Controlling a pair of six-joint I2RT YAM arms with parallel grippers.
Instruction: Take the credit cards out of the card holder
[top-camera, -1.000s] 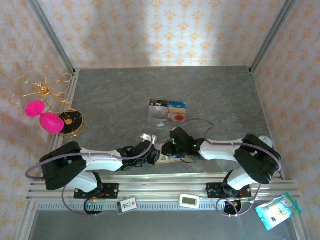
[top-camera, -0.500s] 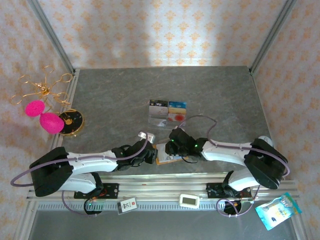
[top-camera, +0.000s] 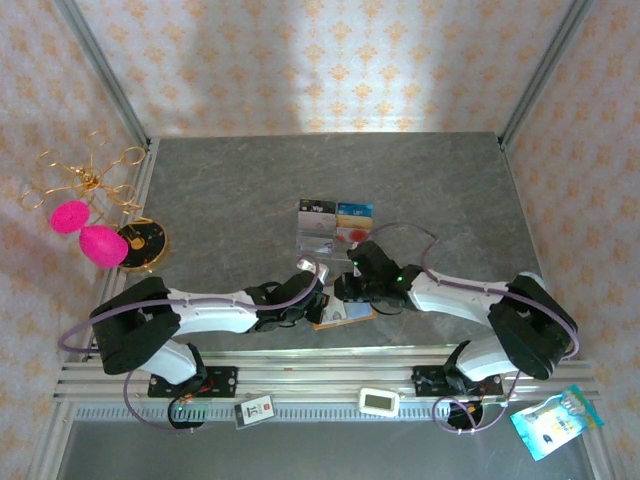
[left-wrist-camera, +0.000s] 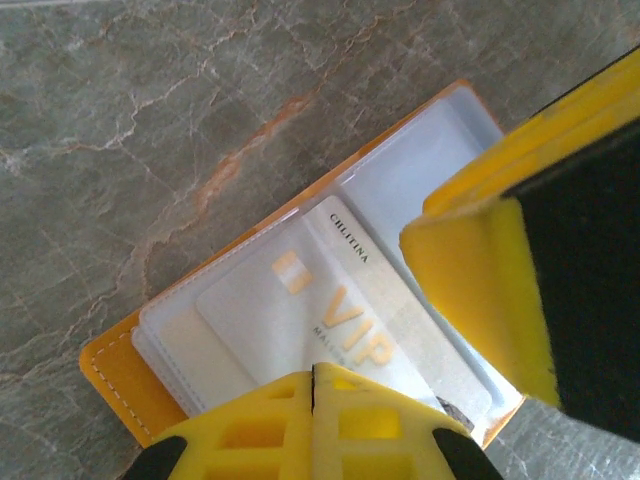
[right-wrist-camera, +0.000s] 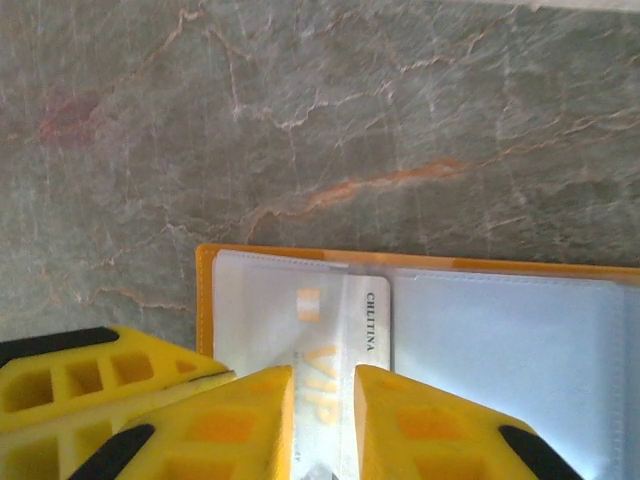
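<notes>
At the bottom centre of the left wrist view, the left gripper (left-wrist-camera: 313, 372) is clenched. Its yellow tips meet in a thin seam at the lower edge of the pale VIP credit card (left-wrist-camera: 335, 315); whether that edge is nipped between them I cannot tell. The card lies at a clear sleeve of the open card holder (left-wrist-camera: 108, 365), which is spread flat across mid-frame on the grey marbled table (left-wrist-camera: 150, 100), its orange rim at lower left.

At the bottom centre of the right wrist view, the right gripper (right-wrist-camera: 324, 390) has its jaws narrowly parted, one tip on either side of the card's lettering. It grasps nothing I can make out.

The step in hand looks like drawing this card out. To do it well, the right tips should pin the sleeve, not the card. The left should pull low and flat along the card's length, so the holder neither lifts nor slides. If the tips closed on nothing, the left should reopen and re-seat over the edge.
</notes>
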